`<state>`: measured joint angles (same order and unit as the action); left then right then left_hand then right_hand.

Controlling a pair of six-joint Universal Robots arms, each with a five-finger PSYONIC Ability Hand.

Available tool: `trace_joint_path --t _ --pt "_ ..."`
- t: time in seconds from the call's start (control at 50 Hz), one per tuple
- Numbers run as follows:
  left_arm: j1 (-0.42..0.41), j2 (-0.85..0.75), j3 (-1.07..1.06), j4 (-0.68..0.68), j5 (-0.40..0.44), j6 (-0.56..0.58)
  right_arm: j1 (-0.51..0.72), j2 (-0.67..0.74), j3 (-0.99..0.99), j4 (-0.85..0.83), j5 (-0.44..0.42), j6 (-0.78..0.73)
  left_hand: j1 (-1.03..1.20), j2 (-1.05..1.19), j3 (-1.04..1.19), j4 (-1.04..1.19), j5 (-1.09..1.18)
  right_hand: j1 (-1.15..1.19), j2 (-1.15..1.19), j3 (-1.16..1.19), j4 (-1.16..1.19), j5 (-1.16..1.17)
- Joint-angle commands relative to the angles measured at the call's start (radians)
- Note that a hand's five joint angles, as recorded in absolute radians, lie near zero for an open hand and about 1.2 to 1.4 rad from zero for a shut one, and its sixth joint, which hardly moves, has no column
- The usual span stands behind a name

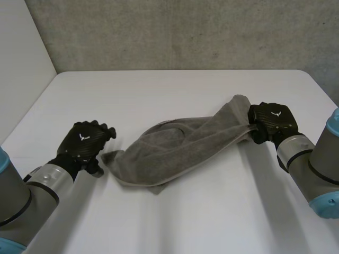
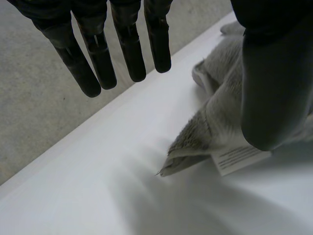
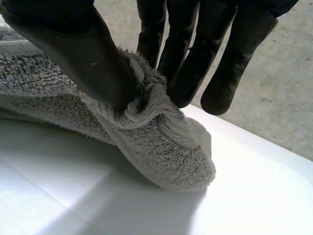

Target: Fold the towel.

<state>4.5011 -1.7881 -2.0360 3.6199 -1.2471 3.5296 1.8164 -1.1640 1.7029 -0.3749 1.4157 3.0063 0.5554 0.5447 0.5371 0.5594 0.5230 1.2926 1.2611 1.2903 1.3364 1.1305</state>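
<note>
head view: the grey towel [image 1: 183, 151] lies bunched on the middle of the white table [image 1: 159, 90], between the hands. the right hand [image 1: 273, 123] pinches its far right corner between thumb [image 3: 83, 54] and fingers [image 3: 186, 63]. the left hand [image 1: 85, 140] sits just beside the near left corner, fingers [image 2: 127, 44] straight and spread, holding nothing. a white label [image 2: 239, 159] lies at that corner.

Robot lab or test cell, plain white table [image 1: 212, 211], rough concrete wall [image 1: 185, 32]
</note>
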Motion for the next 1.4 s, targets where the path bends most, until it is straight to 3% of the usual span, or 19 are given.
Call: trace_joint_path --t 0.02,0.16,0.56,0.74,0.82,0.96,1.02,1.06,1.08,1.12,1.14,1.2,1.28,1.4 --pt "-0.003 -0.043 -0.012 -0.001 0.001 0.121 -0.002 0.004 0.000 0.005 0.020 -0.039 -0.101 -0.090 -0.083 -0.105 -0.243 0.104 0.135 0.106 0.060 0.091" --pt "-0.014 -0.109 -0.006 0.000 -0.008 0.221 -0.008 0.009 0.003 -0.001 0.034 -0.099 -0.086 -0.076 -0.068 -0.091 -0.229 0.104 0.135 0.106 0.060 0.091" --pt "-0.076 -0.191 0.049 0.014 -0.014 0.219 0.006 0.015 0.004 0.004 0.034 -0.102 -0.004 0.006 0.014 -0.008 -0.146 0.104 0.135 0.106 0.060 0.091" --pt "-0.099 -0.226 0.086 0.014 -0.012 0.216 0.008 0.020 0.003 0.005 0.032 -0.104 0.357 0.368 0.375 0.353 0.215 0.104 0.135 0.106 0.060 0.091" --pt "-0.100 -0.237 0.103 0.014 -0.011 0.218 0.008 0.018 0.003 0.004 0.034 -0.115 0.804 0.815 0.823 0.800 0.662 0.104 0.135 0.106 0.060 0.091" --pt "-0.082 -0.214 0.122 0.014 -0.017 0.213 0.006 0.015 -0.006 0.007 0.031 -0.119 0.841 0.852 0.859 0.837 0.699 0.104 0.135 0.106 0.060 0.091" --pt "-0.077 -0.169 0.122 0.005 -0.037 0.212 0.001 -0.008 -0.025 0.021 0.025 -0.119 0.841 0.852 0.859 0.837 0.699 0.104 0.135 0.106 0.060 0.091" --pt "-0.068 -0.023 0.106 0.000 -0.080 0.209 -0.005 -0.077 -0.071 0.091 0.022 -0.141 0.841 0.852 0.859 0.837 0.699 0.104 0.135 0.106 0.060 0.091" --pt "-0.068 -0.022 0.106 0.000 -0.080 0.209 -0.005 -0.077 -0.071 0.091 0.022 -0.141 0.841 0.852 0.859 0.837 0.699 0.104 0.135 0.106 0.060 0.091" --pt "-0.079 0.125 0.102 0.003 -0.116 0.183 -0.002 -0.162 -0.144 0.221 0.002 -0.184 0.841 0.852 0.859 0.837 0.699 0.104 0.135 0.106 0.060 0.091" --pt "-0.079 0.125 0.102 0.003 -0.117 0.183 -0.002 -0.163 -0.144 0.222 0.002 -0.184 0.841 0.852 0.859 0.837 0.699 0.104 0.135 0.106 0.060 0.091" --pt "-0.080 0.355 0.143 -0.003 -0.159 0.062 -0.002 -0.233 -0.288 0.426 -0.050 -0.250 0.841 0.852 0.859 0.837 0.699 0.104 0.135 0.106 0.060 0.091" --pt "-0.076 0.440 0.214 -0.046 -0.203 -0.015 -0.003 -0.249 -0.385 0.548 -0.087 -0.267 0.841 0.852 0.859 0.837 0.699 0.104 0.135 0.106 0.060 0.091" --pt "-0.066 0.434 0.390 -0.257 -0.267 -0.054 -0.006 -0.255 -0.546 0.674 -0.096 -0.314 0.841 0.852 0.859 0.837 0.699 0.104 0.135 0.106 0.060 0.091"
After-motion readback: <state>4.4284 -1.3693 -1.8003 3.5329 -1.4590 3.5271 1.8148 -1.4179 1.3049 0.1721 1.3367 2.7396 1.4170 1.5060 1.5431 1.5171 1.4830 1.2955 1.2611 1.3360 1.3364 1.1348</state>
